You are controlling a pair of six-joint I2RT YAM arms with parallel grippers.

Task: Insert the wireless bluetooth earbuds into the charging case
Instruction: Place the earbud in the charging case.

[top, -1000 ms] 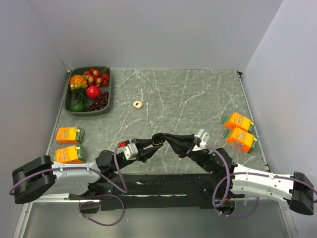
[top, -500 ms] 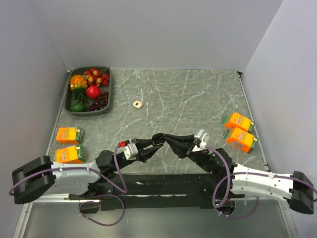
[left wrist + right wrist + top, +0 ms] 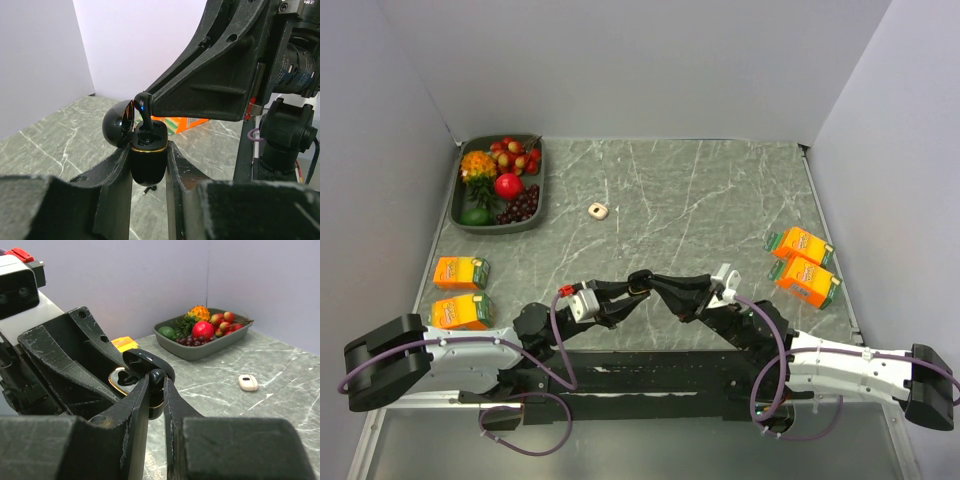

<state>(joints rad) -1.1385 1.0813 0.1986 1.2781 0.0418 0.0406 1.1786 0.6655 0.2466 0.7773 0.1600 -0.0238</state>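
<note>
My left gripper is shut on the charging case, a glossy black box with a gold rim, held upright above the table with its lid open. My right gripper is shut on a black earbud and holds it at the case's open top. In the left wrist view this earbud stands stem-down over a socket and shows a small blue light. The case's gold rim also shows in the right wrist view. A second earbud lies on the table under the case.
A grey tray of fruit stands at the back left. A beige ring-shaped object lies mid-table. Two orange cartons lie at the left edge and two more at the right.
My right gripper has barely moved with the earbud. The left arm has barely moved.
</note>
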